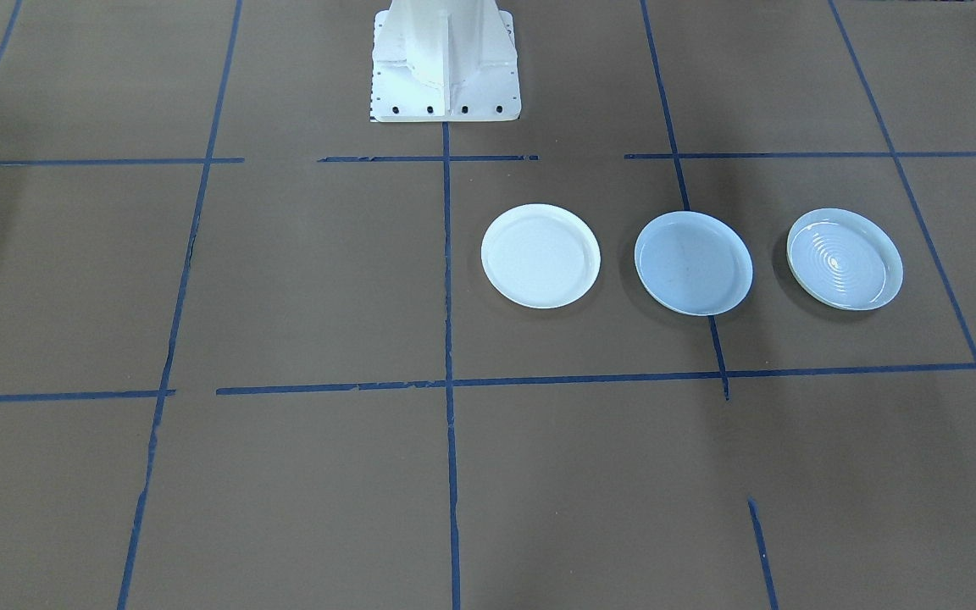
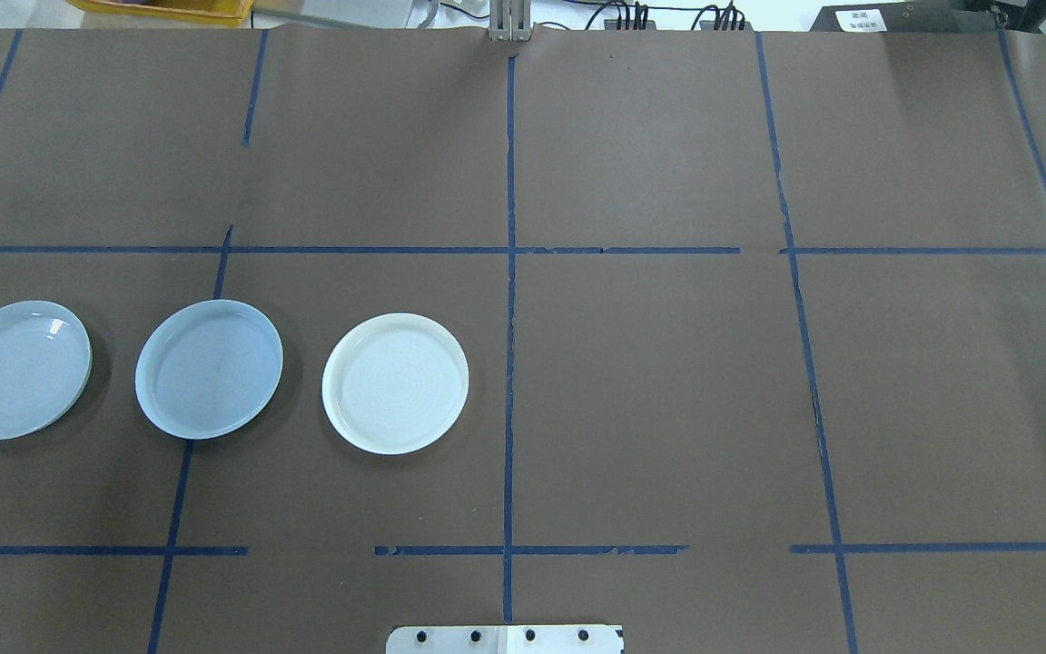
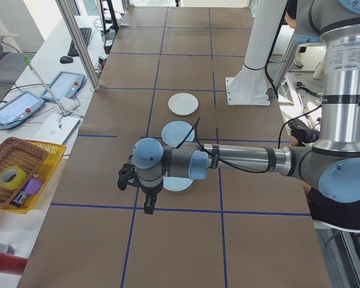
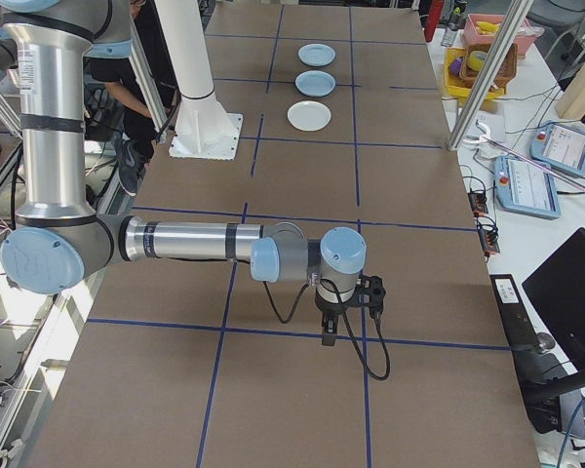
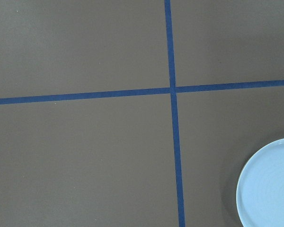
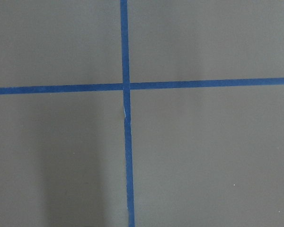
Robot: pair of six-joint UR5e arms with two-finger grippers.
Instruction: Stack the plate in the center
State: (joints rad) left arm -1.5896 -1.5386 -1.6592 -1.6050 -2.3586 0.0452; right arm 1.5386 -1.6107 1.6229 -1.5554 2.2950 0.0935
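Three plates are seen in a row on the brown table (image 2: pixel 668 409), all on the robot's left half and apart from one another. The pale-blue plate (image 2: pixel 209 369) lies in the middle of the row, flat, with nothing on it; the white plate (image 2: pixel 395 382) lies on its side toward the table's centre line, and the ringed grey plate (image 2: pixel 16 369) on its outer side. The left gripper (image 3: pixel 149 203) is shown only in the left side view, pointing down over the table just beyond the ringed grey plate, at the outer end of the row, so that the pale-blue plate lies past that plate from it and the white plate farther still. Whether its jaws are wide or narrow cannot be told. In the left wrist view only an edge of the ringed grey plate is caught, at the lower right, beside blue tape lines (image 5: pixel 173 90). The right gripper (image 4: pixel 329 330) is shown only in the right side view, pointing down over bare table, well apart from all three plates; its jaw state cannot be told either.
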